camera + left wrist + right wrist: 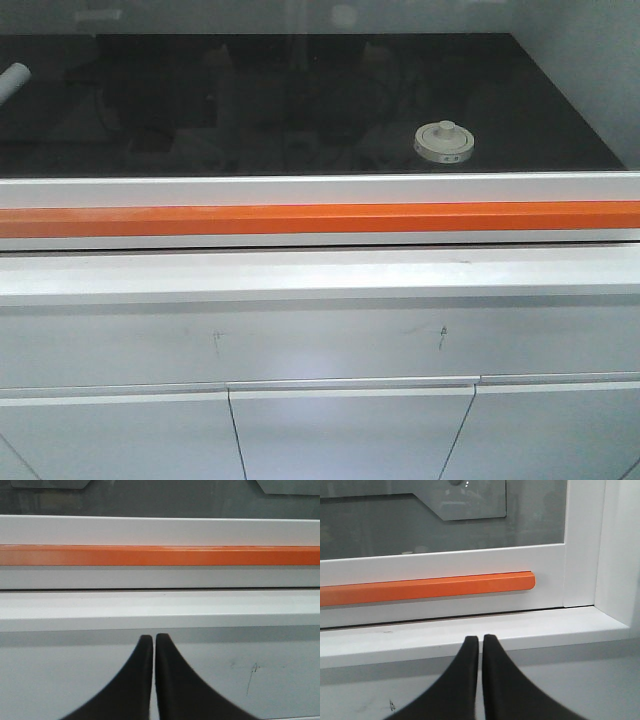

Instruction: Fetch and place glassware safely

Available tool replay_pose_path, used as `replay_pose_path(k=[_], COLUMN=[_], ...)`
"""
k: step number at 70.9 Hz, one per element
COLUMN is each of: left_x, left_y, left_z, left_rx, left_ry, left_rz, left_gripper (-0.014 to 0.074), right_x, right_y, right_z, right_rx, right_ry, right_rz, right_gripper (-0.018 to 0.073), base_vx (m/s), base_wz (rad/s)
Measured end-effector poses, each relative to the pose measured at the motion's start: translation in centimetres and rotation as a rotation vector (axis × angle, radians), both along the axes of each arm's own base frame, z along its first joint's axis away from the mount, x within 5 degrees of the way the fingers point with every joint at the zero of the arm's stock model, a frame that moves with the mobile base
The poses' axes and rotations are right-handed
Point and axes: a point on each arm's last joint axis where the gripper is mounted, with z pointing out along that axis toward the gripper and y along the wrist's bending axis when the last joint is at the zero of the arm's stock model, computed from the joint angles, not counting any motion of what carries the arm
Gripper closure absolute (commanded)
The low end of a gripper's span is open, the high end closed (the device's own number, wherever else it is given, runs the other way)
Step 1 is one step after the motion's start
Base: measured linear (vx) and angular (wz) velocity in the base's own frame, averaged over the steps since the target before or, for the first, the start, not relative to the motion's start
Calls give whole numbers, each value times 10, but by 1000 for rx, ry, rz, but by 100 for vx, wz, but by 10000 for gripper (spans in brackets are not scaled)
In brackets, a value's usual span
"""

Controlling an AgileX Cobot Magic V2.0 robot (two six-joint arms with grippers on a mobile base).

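Observation:
The glassware (443, 141), a squat clear jar with a wide cream-white knobbed lid, stands on the dark worktop behind a glass sash, right of centre in the front view. Neither wrist view shows it. My left gripper (153, 638) is shut with nothing between its black fingers and points at the white sill below the orange sash handle (160, 555). My right gripper (481, 639) is also shut and empty, facing the sill near the right end of the orange handle (427, 587).
A lowered glass sash with a white frame (320, 188) and orange handle (320, 218) stands between the grippers and the worktop. A white rolled paper tube (13, 81) lies at the far left. White cabinet doors (350, 430) sit below the sill. A white upright frame post (580, 545) stands at right.

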Motion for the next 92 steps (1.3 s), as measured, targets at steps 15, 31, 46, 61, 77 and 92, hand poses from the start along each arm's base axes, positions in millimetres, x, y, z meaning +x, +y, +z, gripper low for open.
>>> replay_pose_path(k=[15,31,46,61,77,92], left_x=[0,0,-2,-10,2,29], left_y=[0,0,0,0,0,-1], left_z=[0,9,26,73,139,197], left_rx=[-1,-4,-9,-13,-13,-13], left_ry=[-4,-97,-279,-414,-446,-440], left_rz=[0,0,0,0,0,0], left_gripper=[603,603,603,603,603,603], right_x=[0,0,0,-3,-10,16], right_y=[0,0,2,3,3,1], right_z=[0,1,10,26,103,161], right_rx=[0,-1,-10,-22,-44,-44], right_ry=[-1,-15,-104,-173,-321,-308], right_rz=[0,3,20,24,26,27], right_gripper=[563,563,563,563,563,563], base_vx=[0,0,0,0,0,0], base_wz=[0,0,0,0,0,0])
